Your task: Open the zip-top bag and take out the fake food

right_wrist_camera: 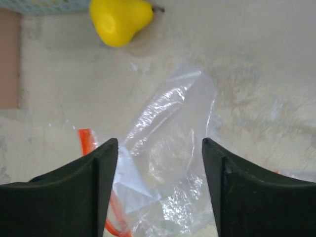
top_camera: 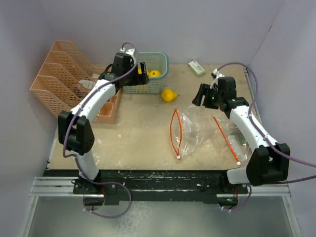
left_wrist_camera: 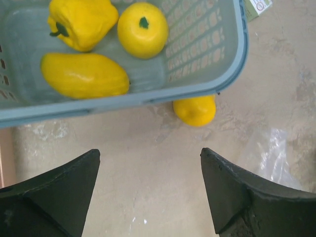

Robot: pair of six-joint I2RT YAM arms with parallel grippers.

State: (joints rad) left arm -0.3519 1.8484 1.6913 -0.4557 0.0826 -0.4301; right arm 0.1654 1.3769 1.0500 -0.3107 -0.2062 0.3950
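Note:
The clear zip-top bag (top_camera: 195, 129) with an orange zip strip lies open and flat on the table, and also shows in the right wrist view (right_wrist_camera: 168, 163). A yellow toy pear (top_camera: 169, 95) lies on the table in front of the basket, seen too in the right wrist view (right_wrist_camera: 118, 20) and the left wrist view (left_wrist_camera: 196, 109). Three yellow toy foods, a pepper (left_wrist_camera: 81, 22), a round fruit (left_wrist_camera: 143, 29) and an oblong one (left_wrist_camera: 84, 75), lie in the blue basket (left_wrist_camera: 207, 74). My left gripper (left_wrist_camera: 150, 155) is open and empty by the basket's near rim. My right gripper (right_wrist_camera: 160, 143) is open and empty above the bag. The brown cluster is not in view.
A peach-coloured file rack (top_camera: 69, 79) stands at the back left beside the left arm. A small white-green box (top_camera: 196, 67) lies at the back right of the basket (top_camera: 160, 79). A second orange-edged bag (top_camera: 232, 138) lies under the right arm.

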